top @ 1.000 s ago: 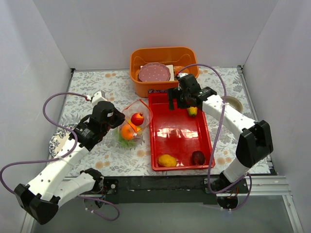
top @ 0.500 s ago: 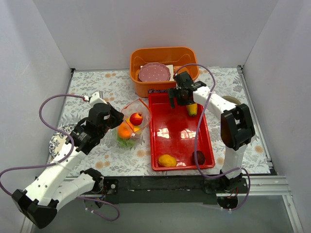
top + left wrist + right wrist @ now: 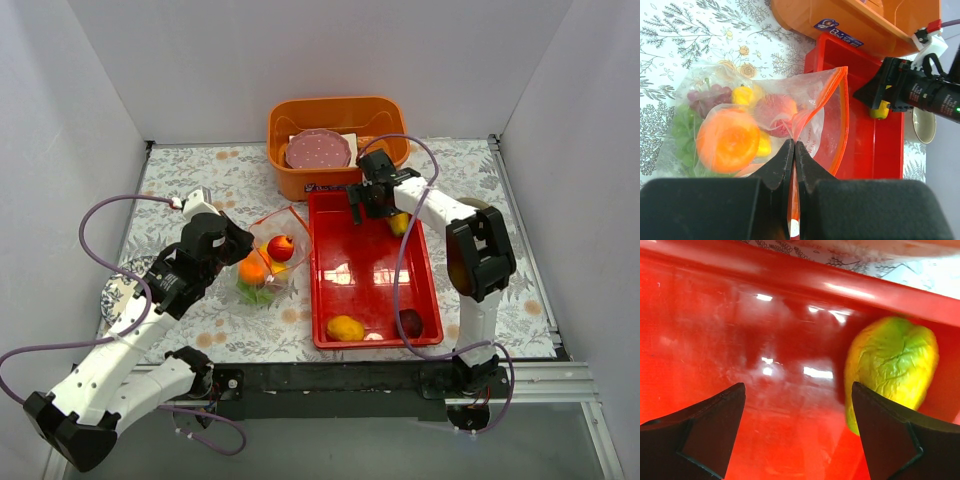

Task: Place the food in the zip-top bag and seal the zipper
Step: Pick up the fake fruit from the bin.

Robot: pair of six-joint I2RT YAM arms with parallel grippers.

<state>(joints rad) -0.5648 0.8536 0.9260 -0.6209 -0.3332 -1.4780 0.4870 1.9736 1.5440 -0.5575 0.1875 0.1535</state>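
Bag (image 3: 812, 102) clear, crinkly, zipper (image 3: 846, 105) orange-red

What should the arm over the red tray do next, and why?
Probably slide the open right gripper sideways until the yellow-green mango sits between its jaws; it now lies off to one side, ungripped, in the red tray.

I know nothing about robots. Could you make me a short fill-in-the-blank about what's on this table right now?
The left gripper is shut on the zipper of the clear ____.
The right gripper hangs open above the ____ tray, beside a yellow-green fruit.
The pink plate lies in the ____ bin.
Missing words: bag; red; orange.
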